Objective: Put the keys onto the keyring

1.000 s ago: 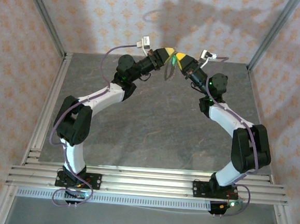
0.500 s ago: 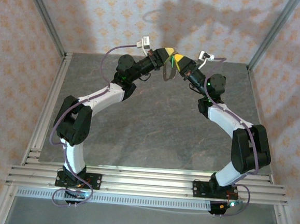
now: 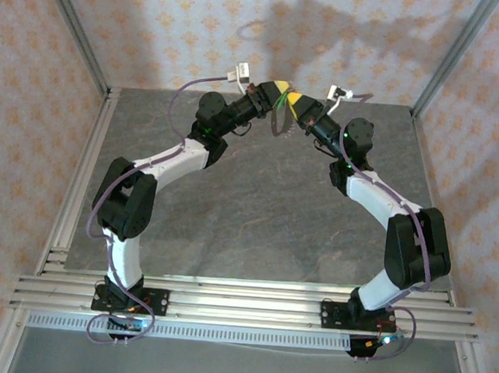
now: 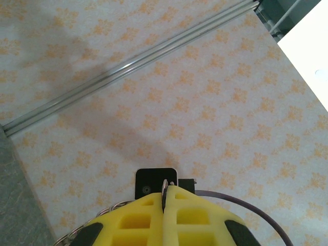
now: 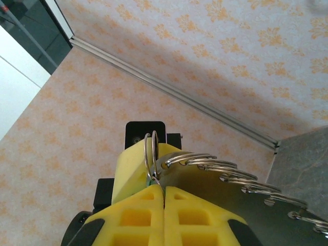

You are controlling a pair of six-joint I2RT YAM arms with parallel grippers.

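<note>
Left gripper (image 3: 282,88) and right gripper (image 3: 295,95) are raised tip to tip above the far part of the grey table (image 3: 256,213), close to the patterned wall (image 3: 330,37). Both pairs of yellow fingers are pressed fully together. In the right wrist view, the right gripper (image 5: 164,192) is seen clamped on the key (image 5: 230,177). A round wire loop stands upright just beyond its fingertips, and a curved row of silvery loops along a dark strip runs from there down to the right. A green speck, taken to be the head of the key (image 5: 152,180), is seen just beside that upright loop, against the yellow finger of the left gripper. In the left wrist view, a thin silvery sliver is pinched in the closed seam of the left gripper (image 4: 165,190); it is apparently part of the keyring, though this cannot be made out clearly. From above, the keyring (image 3: 278,120) is seen hanging between the two grippers, clear of the table.
</note>
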